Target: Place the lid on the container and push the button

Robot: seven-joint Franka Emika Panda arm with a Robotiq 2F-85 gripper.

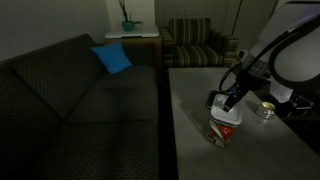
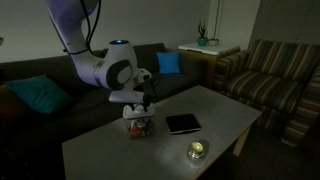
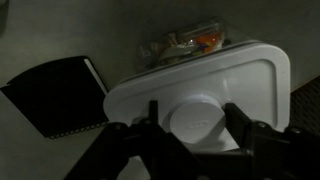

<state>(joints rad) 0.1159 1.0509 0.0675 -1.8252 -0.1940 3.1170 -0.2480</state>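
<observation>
White plastic straight below: straddles middle of lid (image 3: 205,82) with gripper (image 3: 193,118), jaws spread, clamped or loose can't tell, lid's long axis along jaw line, resting slightly skewed atop container (image 3: 185,45) on bench (image 1: 190,120).

No text, brand, number or sign can be read in any view. Print is seen on the red, orange and white wrapped items inside the small boxy tub (image 3: 190,45) beneath the white flat plastic lid (image 3: 215,80), but it is too blurred to be made out.
</observation>
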